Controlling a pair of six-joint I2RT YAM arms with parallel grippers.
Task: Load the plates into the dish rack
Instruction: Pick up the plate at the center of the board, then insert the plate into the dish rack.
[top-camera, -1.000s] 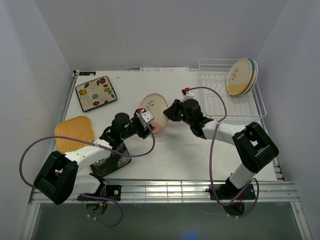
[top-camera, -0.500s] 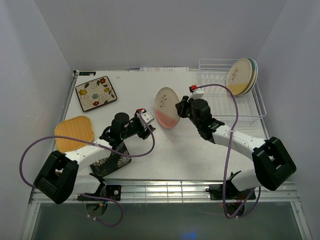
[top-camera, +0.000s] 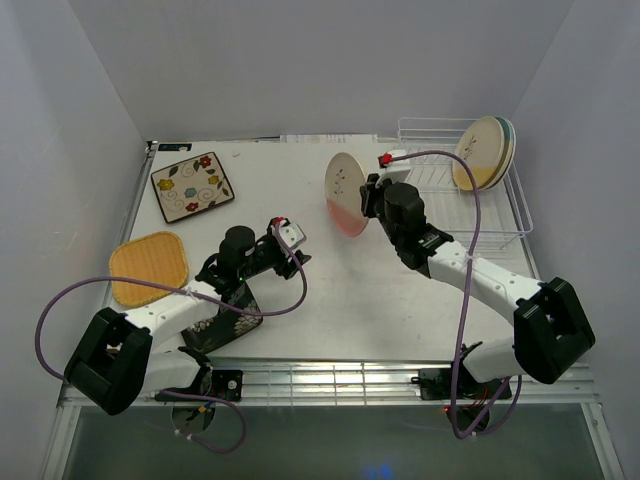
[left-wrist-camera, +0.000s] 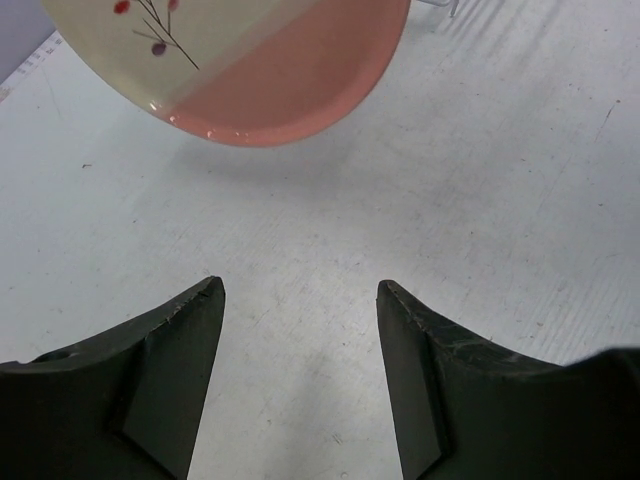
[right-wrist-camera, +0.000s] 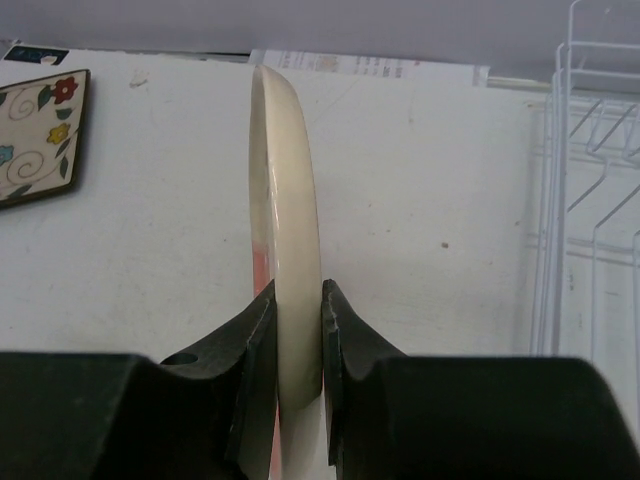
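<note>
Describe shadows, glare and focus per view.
Top external: soft even light, everything sharp. Left wrist: the pink plate drops a soft shadow on the table, glare on its rim. Right wrist: the plate's edge sharp, the dish rack washed out.

A round cream plate with a pink half (top-camera: 343, 190) stands on edge in the air, left of the white wire dish rack (top-camera: 490, 210), its rim pinched by the right claw (top-camera: 368, 195). Three round plates (top-camera: 485, 152) lean upright at the rack's far right. Flat on the bench's (top-camera: 330, 290) left lie a flowered cream square plate (top-camera: 192, 186) far back, a plain orange-yellow square plate (top-camera: 149, 267) nearer, and a black floral plate (top-camera: 222, 325) nearest, partly hidden.
</note>
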